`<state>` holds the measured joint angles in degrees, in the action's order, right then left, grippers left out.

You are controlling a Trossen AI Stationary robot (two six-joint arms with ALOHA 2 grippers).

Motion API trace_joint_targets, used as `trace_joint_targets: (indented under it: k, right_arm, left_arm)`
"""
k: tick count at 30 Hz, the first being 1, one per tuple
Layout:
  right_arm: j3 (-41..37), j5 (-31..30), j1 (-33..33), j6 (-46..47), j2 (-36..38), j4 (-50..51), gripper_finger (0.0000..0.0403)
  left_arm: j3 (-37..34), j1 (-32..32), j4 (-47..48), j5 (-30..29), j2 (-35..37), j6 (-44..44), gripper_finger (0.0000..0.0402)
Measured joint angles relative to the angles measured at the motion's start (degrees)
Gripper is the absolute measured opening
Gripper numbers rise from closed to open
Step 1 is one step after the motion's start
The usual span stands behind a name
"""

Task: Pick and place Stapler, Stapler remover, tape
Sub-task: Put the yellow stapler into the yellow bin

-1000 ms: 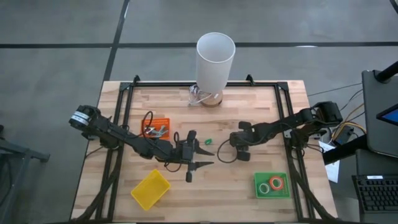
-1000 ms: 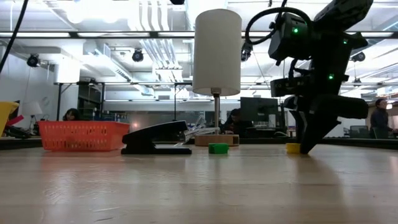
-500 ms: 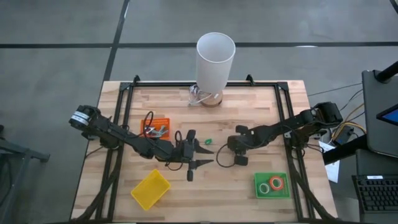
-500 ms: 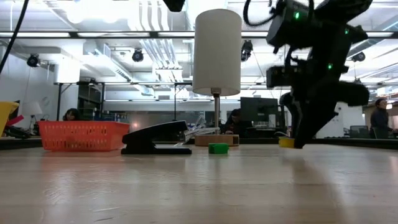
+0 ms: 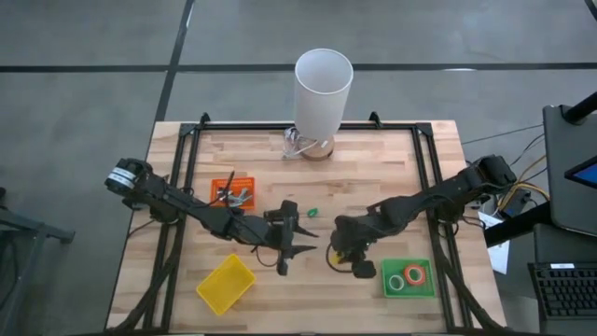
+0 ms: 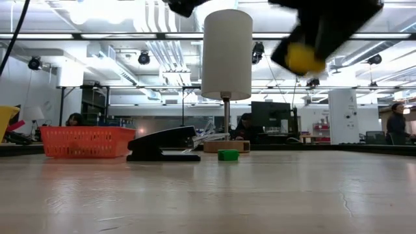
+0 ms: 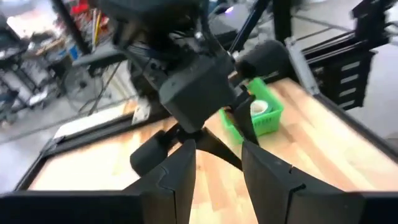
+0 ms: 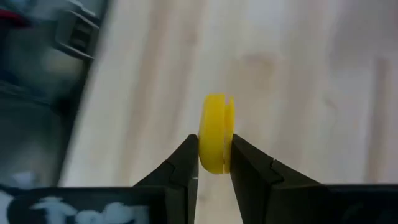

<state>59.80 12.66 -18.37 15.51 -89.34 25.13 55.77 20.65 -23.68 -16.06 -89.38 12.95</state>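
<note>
My right gripper (image 5: 341, 254) hangs over the table's near middle, shut on a yellow tape ring (image 8: 215, 142), which also shows high up in the low view (image 6: 296, 57). My left gripper (image 5: 287, 252) is open just to its left and holds nothing. The black stapler (image 6: 162, 144) rests flat on the table (image 5: 288, 212). A small green tape ring (image 6: 228, 155) lies beside it (image 5: 312, 212). The grey stapler remover (image 5: 235, 195) lies in the orange tray (image 5: 231, 179). My right gripper pinches the yellow tape ring between its two fingers, one finger (image 8: 185, 163) on each flat face, at the ring's lower part (image 8: 214, 163). The fingers come from above, pointing down. The ring stands on edge, lifted clear of the table.
A tall white cylinder on a wooden foot (image 5: 323, 89) stands at the far edge. A yellow tray (image 5: 226, 283) sits near left. A green tray (image 5: 408, 277) near right holds tape rings. Bare wood lies between the two trays.
My right gripper has risen from the table and moved toward the near edge and a little left, carrying the yellow tape ring. The ring stood on the table a second ago and now hangs well clear of it.
</note>
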Motion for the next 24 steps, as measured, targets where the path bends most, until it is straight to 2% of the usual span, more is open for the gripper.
trace_joint_targets:
  k: [9,12,18,24]
  right_arm:
    - [8.8,10.28,-0.9,-2.02,0.0,1.15,0.0068]
    - [10.87,12.99,-0.91,-2.92,0.0,1.08,0.0069]
    - [14.24,13.78,-0.88,-5.43,0.0,0.26,0.0073]
    - [15.47,14.55,-0.78,-7.0,0.0,-1.17,0.007]
  left_arm:
    - [0.0,3.55,-2.93,9.25,-0.02,8.94,0.0133]
    - [0.0,4.35,-5.75,9.58,-0.02,9.51,0.0133]
    - [0.02,4.34,-6.64,9.47,-0.77,10.2,0.0133]
    - [1.62,4.64,-9.62,9.56,-3.21,18.25,0.0133]
